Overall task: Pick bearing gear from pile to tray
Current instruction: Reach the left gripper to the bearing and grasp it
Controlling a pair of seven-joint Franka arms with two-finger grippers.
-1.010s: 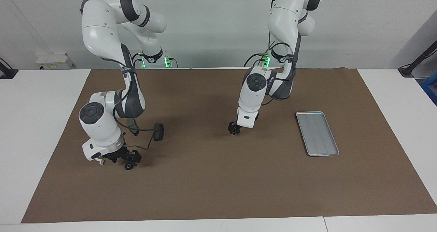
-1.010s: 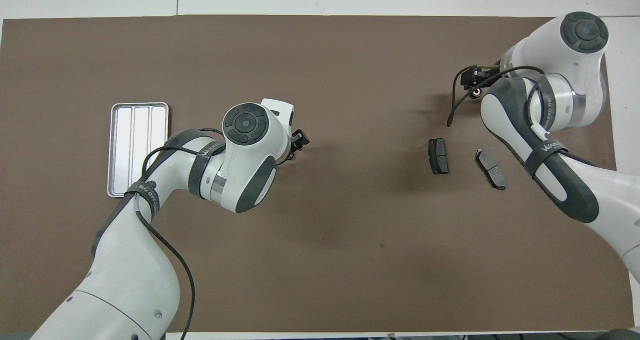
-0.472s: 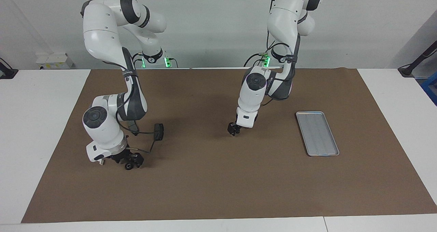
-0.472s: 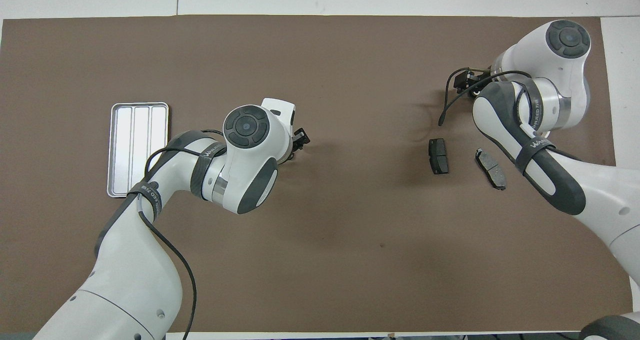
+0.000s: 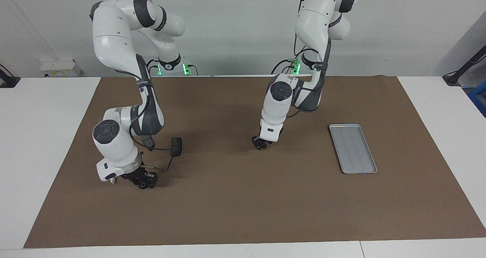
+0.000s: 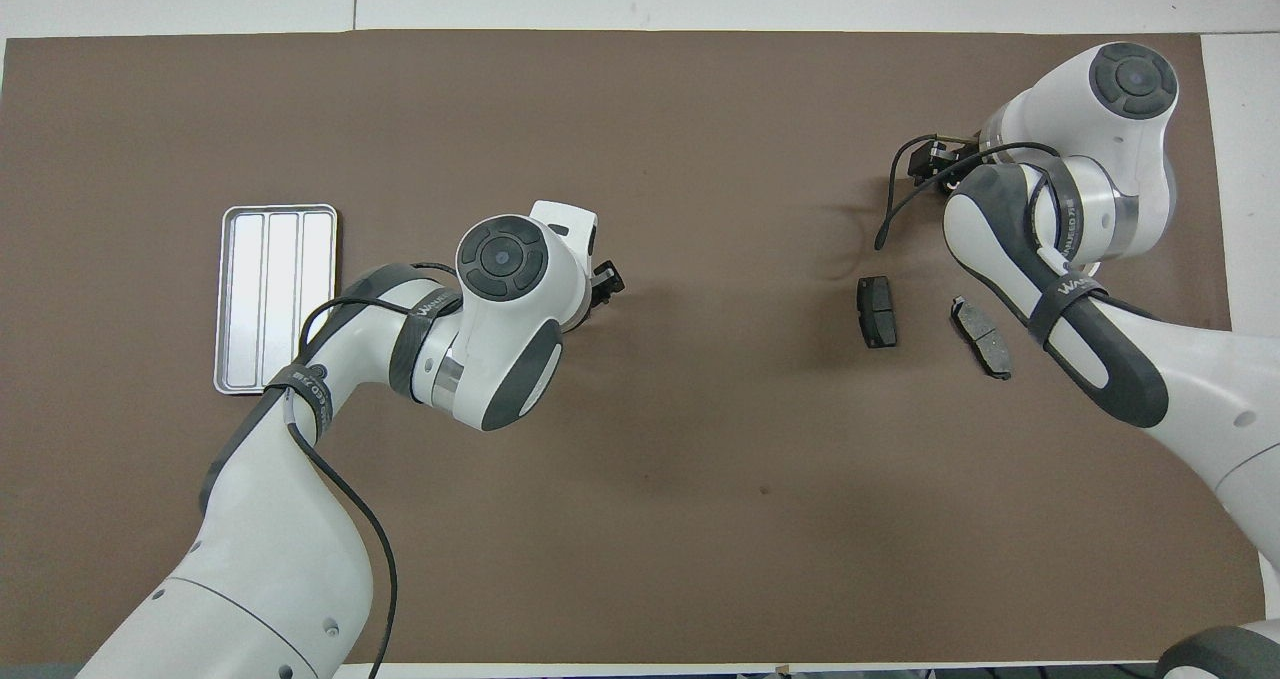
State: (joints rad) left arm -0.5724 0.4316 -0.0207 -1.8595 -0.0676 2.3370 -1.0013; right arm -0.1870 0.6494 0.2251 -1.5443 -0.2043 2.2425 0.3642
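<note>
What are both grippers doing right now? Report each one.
Left gripper: low over the bare brown mat; jaws' state cannot be told.
Right gripper: low at the mat beside a small black brake pad; grip cannot be told.

Brown mat (image 5: 243,212) on white table (image 5: 45,136), grey wall (image 5: 235,22)

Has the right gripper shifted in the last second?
Yes. The right gripper has edged down, closing clear of the brake pad that lies on the mat; that pad has not moved.

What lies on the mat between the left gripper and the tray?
Nothing: in the facing view, only bare brown mat separates the left gripper from the tray.
</note>
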